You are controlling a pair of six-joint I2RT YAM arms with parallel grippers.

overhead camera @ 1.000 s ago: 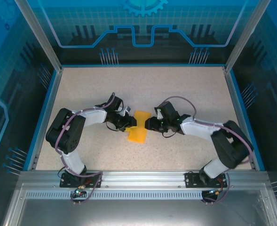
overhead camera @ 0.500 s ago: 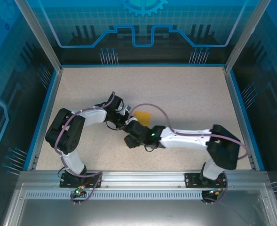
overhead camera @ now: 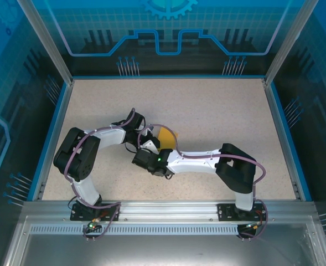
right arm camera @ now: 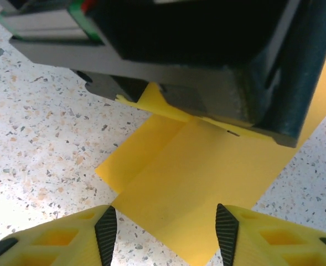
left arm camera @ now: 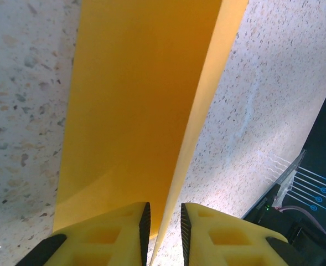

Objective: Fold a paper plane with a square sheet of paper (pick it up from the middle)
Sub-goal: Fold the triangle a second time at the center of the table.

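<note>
1. Since a second ago, the right arm (overhead camera: 196,160) has swung across over the paper (overhead camera: 167,136); open table (overhead camera: 218,105) lies beyond.
2. Left wrist: left gripper (left arm camera: 163,221) stands part open around the paper's raised fold.
3. Right wrist: right gripper (right arm camera: 165,221) hangs apart above the paper's near edge, empty.

My two arms are white shells joined by bulky black joint housings, with a purplish-grey cable looping along each one and small black base plates bolted to the silver rail. A green light glows on my right wrist. My fingers (left arm camera: 121,238) are yellow pads moulded with hollow pockets and edged in black.
</note>
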